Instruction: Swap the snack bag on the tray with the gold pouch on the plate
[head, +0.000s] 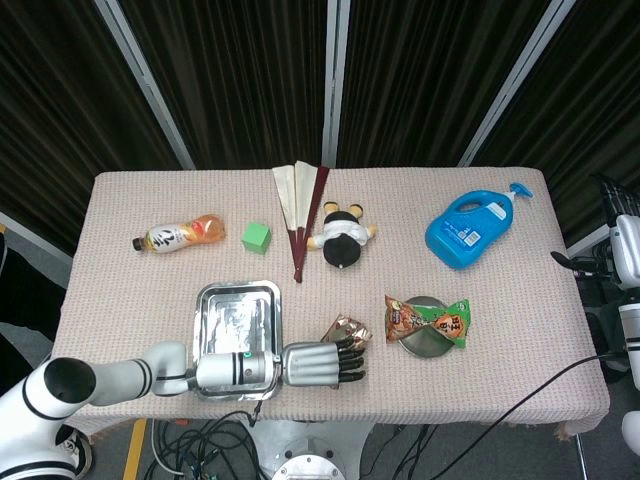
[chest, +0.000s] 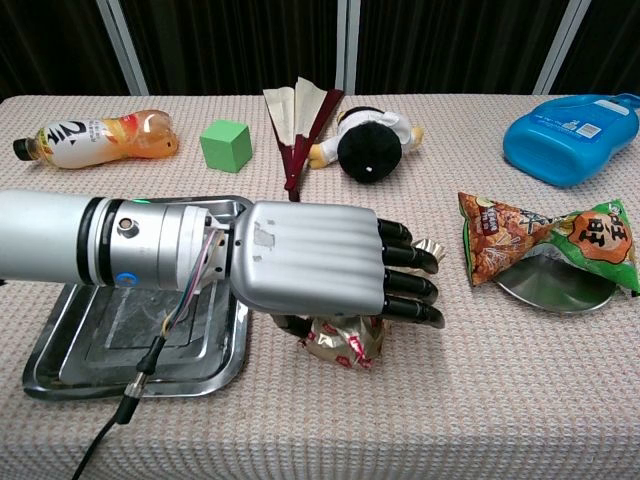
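The gold pouch (head: 345, 328) lies crumpled on the tablecloth between the empty metal tray (head: 238, 300) and the plate (head: 428, 347). My left hand (head: 320, 363) lies flat over it, palm down and fingers stretched out. In the chest view the left hand (chest: 320, 262) hides most of the pouch (chest: 342, 342), with the thumb down at its left side; I see no closed grip. The orange and green snack bag (head: 425, 320) rests across the plate (chest: 556, 287). My right hand (head: 628, 262) is cut off at the right edge, off the table, with nothing in it.
Along the back of the table are a drink bottle (head: 180, 235), a green cube (head: 256, 236), a folding fan (head: 300, 205), a plush toy (head: 342, 236) and a blue jug (head: 470, 228). The table's front edge runs close under my left hand.
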